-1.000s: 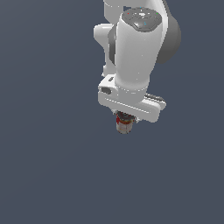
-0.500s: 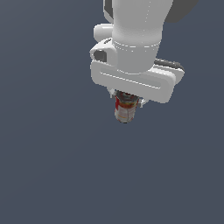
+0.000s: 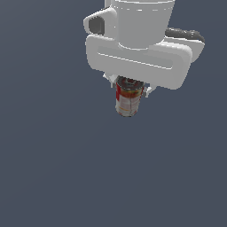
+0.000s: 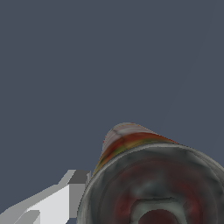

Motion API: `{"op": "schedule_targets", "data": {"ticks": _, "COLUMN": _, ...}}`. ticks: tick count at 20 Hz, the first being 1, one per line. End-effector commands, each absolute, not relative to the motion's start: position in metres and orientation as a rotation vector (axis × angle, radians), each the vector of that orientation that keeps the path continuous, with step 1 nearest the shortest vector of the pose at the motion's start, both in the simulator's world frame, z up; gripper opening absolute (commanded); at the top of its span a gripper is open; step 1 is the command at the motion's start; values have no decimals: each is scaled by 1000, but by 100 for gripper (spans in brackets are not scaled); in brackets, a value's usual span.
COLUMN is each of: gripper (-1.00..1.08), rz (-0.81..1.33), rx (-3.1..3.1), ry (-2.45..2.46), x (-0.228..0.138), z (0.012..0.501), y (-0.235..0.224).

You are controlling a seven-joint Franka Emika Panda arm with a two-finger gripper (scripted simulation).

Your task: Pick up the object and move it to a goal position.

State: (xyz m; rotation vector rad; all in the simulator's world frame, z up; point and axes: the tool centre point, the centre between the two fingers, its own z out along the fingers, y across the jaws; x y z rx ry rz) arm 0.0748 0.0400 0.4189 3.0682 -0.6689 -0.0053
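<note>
The object is a small tin can point(image 3: 128, 103) with a red-and-white label, yellow marks and a dark metal top. It hangs upright under the white hand of the arm, held at its top. My gripper point(image 3: 129, 90) is shut on the can; only small white finger parts show at its sides. In the wrist view the can point(image 4: 148, 175) fills the lower part of the picture, its dark top toward the camera, with one white finger point(image 4: 61, 199) beside it. The can appears lifted off the surface.
A plain dark grey-blue surface point(image 3: 53, 168) spreads all around. No other objects or edges show. The big white arm body point(image 3: 139, 44) covers the upper middle of the exterior view.
The arm and the can have grown larger in the exterior view and shifted slightly up, rising toward the camera with the can held.
</note>
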Motion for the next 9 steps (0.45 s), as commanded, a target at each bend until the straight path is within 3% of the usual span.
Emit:
{"op": "schedule_targets", "data": {"ticks": 1, "gripper": -100, "rz": 0, "rx": 3069, "ry": -669, "x": 76, "z": 428, "y": 40}}
{"op": "schedule_targets", "data": {"ticks": 9, "gripper": -100, "rz": 0, "rx": 3069, "ry": -669, "x": 78, "z": 435, "y": 39}}
